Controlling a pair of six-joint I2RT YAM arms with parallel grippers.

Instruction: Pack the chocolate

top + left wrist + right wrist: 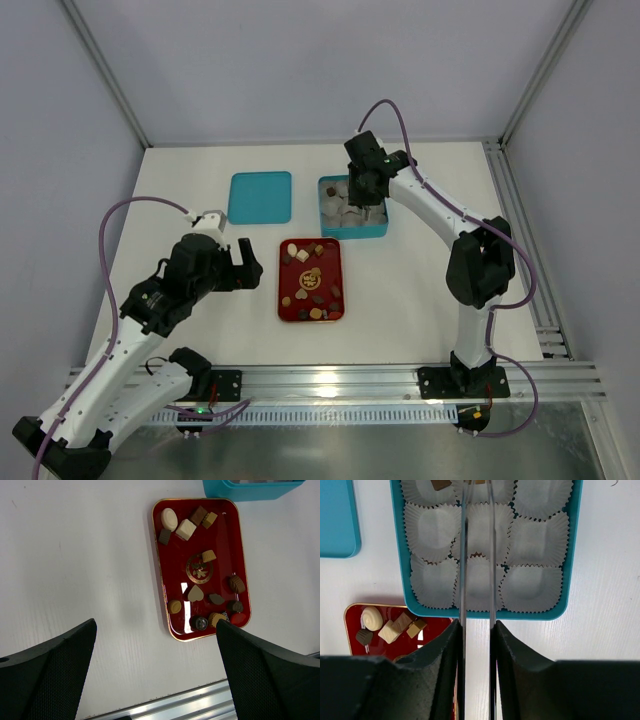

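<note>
The right gripper (477, 486) is reaching over the teal box (520, 614), with its 2 thin fingers (463, 555) lying nearly parallel and close together above the middle column of paper cups (430, 530). A sliver of brown is showing between the fingertips at the top edge of the right wrist view. Whether the jaws are grasping that piece or letting it go cannot be told. The narrow spacing is serving a purpose: it is letting the tips enter 1 cup without crushing the neighbouring pleats. The chocolate (185, 529) is lying mostly on the red tray (225, 545), as more than 10 loose pieces spread apart, and 1 brown piece (438, 484) is sitting in a cup at the box's far row. The left gripper (247, 263) is hovering just left of the tray, aimed at it, with its jaws spread wide and holding nothing. It is probably waiting there for a pick, clear of the right arm's path. The teal lid (260, 197) is lying flat beside the box, leaving the cups accessible. Judged progress: early, since most cups are showing empty.
</note>
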